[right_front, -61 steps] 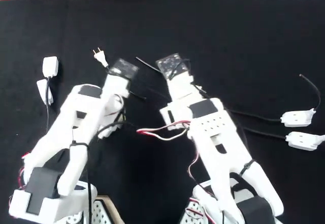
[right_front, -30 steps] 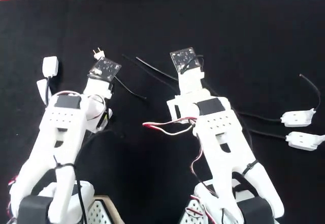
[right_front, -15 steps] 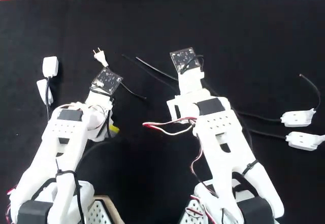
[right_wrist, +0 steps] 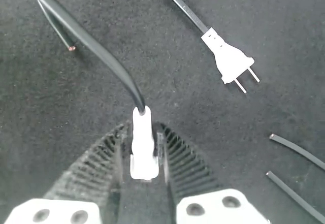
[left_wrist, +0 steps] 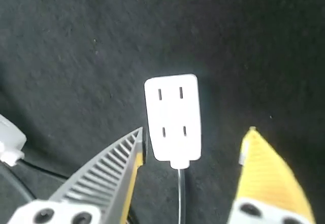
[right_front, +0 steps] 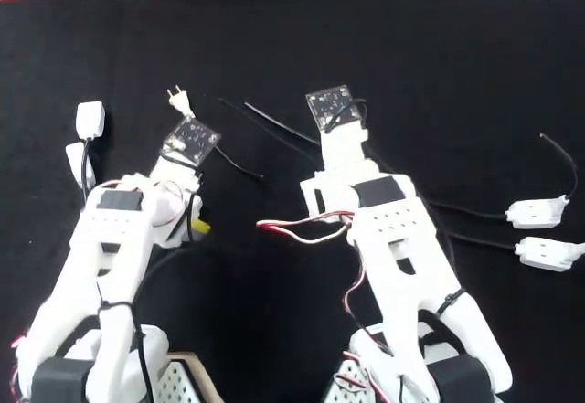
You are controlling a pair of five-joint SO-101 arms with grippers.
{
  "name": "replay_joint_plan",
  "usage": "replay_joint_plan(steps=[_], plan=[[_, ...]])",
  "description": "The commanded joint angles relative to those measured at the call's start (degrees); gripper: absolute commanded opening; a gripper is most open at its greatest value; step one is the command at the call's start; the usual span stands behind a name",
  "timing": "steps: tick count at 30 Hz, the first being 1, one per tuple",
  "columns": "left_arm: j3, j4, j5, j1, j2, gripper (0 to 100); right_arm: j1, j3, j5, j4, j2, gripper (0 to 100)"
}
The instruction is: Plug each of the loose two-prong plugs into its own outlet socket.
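The right jaws clamp a plug [right_wrist: 142,150]; the left jaws gape astride a socket [left_wrist: 171,115]. Best close squarely on its sides, slots clear.

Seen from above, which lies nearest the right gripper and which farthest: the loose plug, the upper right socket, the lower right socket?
1. loose plug, left of the right gripper
2. upper right socket, far right
3. lower right socket, just below it, farthest
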Motion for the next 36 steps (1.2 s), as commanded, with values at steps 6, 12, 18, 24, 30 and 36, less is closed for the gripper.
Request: replay_joint_plan(steps=[6, 12, 18, 24, 30, 36], plan=[[-12.09, -2.55, 0.18, -4.00, 21.01, 32, 0.44, -0.57, -0.09, -0.88, -1.89, 1.2], [-12.88, -2.11, -5.80, -3.38, 22.51, 18, 0.44, -0.57, -0.09, -0.88, -1.89, 1.2], [-8.22, -2.20, -16.35, 1.01, 16.97, 2, 0.44, -0.57, -0.09, -0.88, -1.89, 1.2], [-7.25, -2.64, -29.54, 2.07, 13.19, 3, 4.22, -1.45, -0.09, -0.88, -2.07, 1.2], [-6.81, -2.46, -32.88, 8.40, 11.34, 3, 5.36, -1.98, -0.53, -0.88, -2.07, 1.2], [-7.16, -2.64, -28.31, 12.53, 11.25, 6, 5.27, -1.98, -0.53, -0.88, -2.07, 1.2]])
